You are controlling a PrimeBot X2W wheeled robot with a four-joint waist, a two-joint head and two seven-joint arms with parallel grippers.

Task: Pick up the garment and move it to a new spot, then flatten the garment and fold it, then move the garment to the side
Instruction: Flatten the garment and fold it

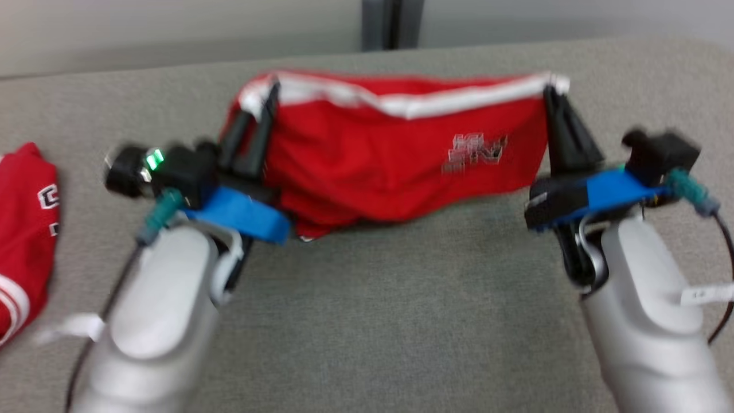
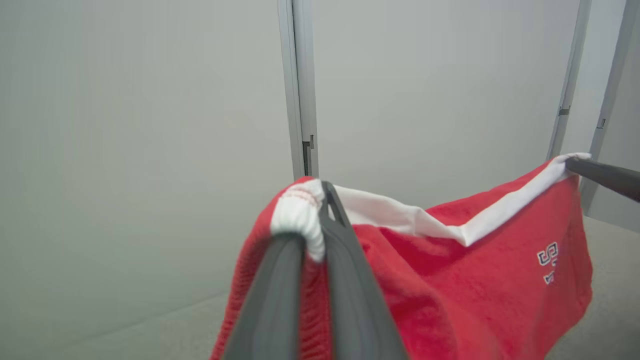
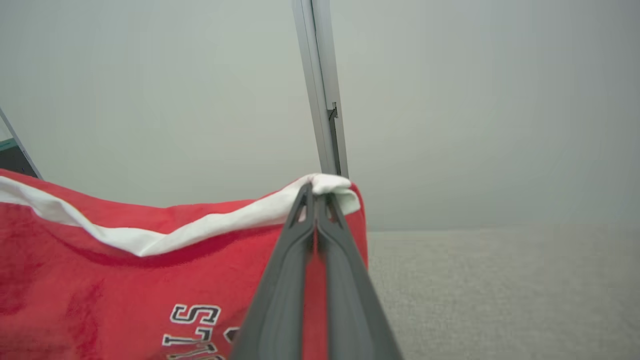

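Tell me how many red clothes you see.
2. One red garment hangs between the left gripper and right gripper, both shut on its white-trimmed edge. The other red garment lies on the grey surface at the far left, partly cut off; more could be hidden.

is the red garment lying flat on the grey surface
No, the garment hangs by its white band between the left tool and right tool.
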